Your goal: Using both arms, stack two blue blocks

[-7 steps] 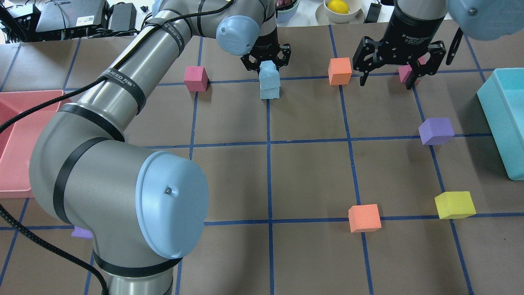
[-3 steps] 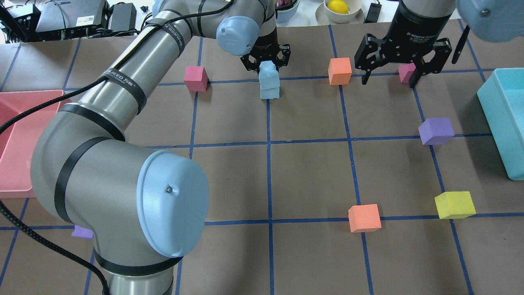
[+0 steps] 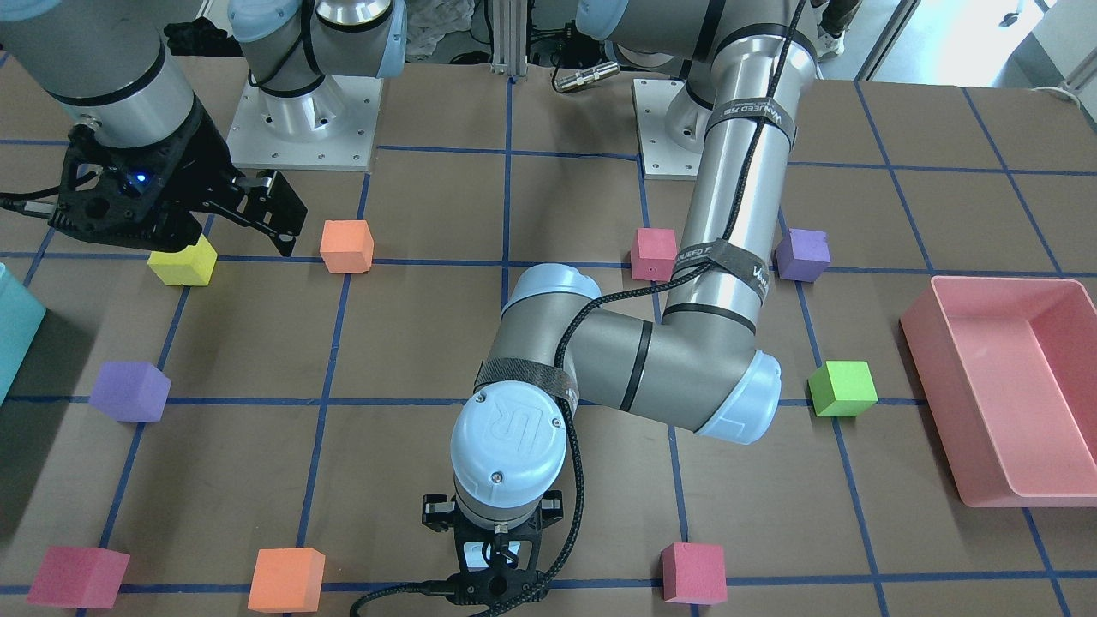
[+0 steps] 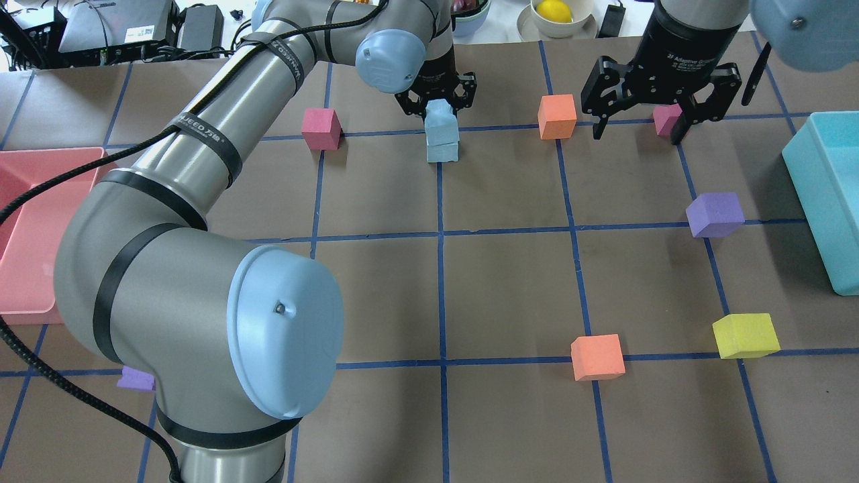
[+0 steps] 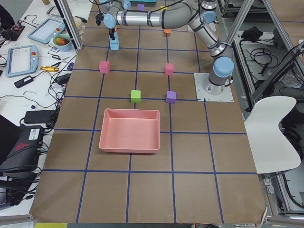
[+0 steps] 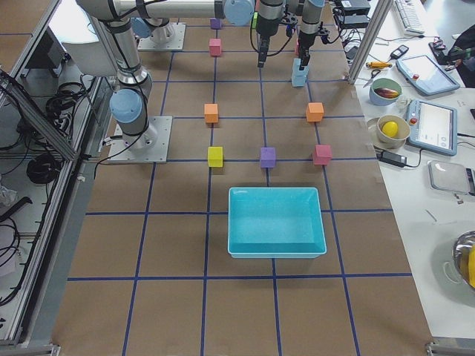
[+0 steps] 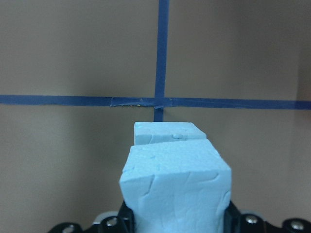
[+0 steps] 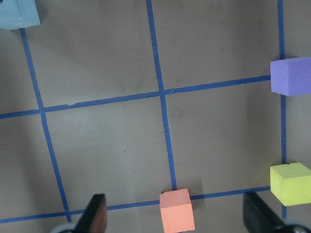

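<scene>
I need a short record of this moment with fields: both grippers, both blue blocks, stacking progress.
left gripper: shut on the upper blue block
upper blue block: on top of the lower blue block, slightly turned against it
lower blue block: standing on a blue tape line
right gripper: open, empty, high above the table
stacking: placed, not yet released
</scene>
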Motion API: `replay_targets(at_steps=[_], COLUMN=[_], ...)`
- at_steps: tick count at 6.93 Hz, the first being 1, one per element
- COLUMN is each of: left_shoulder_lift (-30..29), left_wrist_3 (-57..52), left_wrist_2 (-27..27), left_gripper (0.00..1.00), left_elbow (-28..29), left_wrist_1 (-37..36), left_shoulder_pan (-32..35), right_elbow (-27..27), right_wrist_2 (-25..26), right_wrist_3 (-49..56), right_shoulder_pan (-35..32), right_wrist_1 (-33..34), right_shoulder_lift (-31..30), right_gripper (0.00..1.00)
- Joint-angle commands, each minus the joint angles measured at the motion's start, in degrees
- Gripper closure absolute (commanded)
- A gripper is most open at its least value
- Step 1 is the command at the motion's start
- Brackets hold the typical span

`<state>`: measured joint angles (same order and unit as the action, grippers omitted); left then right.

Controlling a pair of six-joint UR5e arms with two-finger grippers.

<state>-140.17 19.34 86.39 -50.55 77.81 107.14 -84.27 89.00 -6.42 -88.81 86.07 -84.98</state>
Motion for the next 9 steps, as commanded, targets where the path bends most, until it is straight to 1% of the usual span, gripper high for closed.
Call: replay_targets(at_steps=[1,2,3,4,5,6,7,9], left_shoulder_lift=[-0.3,-0.2,0.1,1.6,3.9,7.2,11.0,20.5], left_wrist_3=[-0.3,-0.4,-0.4,-0.7,-1.1,-7.2,-13.2,-23.0], left_wrist_2=[0.0,0.0,-0.1,-0.2,-0.7,-0.6,-0.1,0.4], left_gripper=[0.20,0.00,0.00,0.00,0.00,0.00,0.00,0.00], left_elbow=[0.0,-0.1,0.1,0.2,0.3,0.5,0.2,-0.6], left_wrist_1=[-0.5,-0.5,-0.4,0.6,3.9,9.9,17.2,28.3], left_shoulder_pan=[0.0,0.0,0.0,-0.6,-2.2,-4.1,-7.4,-14.2], right_elbow=[0.1,0.2,0.2,0.1,0.0,0.0,-0.1,0.3], right_wrist_2=[0.0,0.0,0.0,0.0,0.1,0.0,0.0,-0.1], right_wrist_3=[0.4,2.5,2.7,2.7,2.7,2.7,2.8,2.8], right_shoulder_pan=[0.0,0.0,0.0,0.0,0.0,0.0,0.0,0.0], right_wrist_1=[0.0,0.0,0.0,-0.1,0.1,0.3,0.3,0.4], right_shoulder_lift=[-0.1,-0.1,-0.2,-0.2,-0.2,-0.1,-0.1,-0.1], right_gripper=[0.00,0.00,0.00,0.00,0.00,0.00,0.00,0.00])
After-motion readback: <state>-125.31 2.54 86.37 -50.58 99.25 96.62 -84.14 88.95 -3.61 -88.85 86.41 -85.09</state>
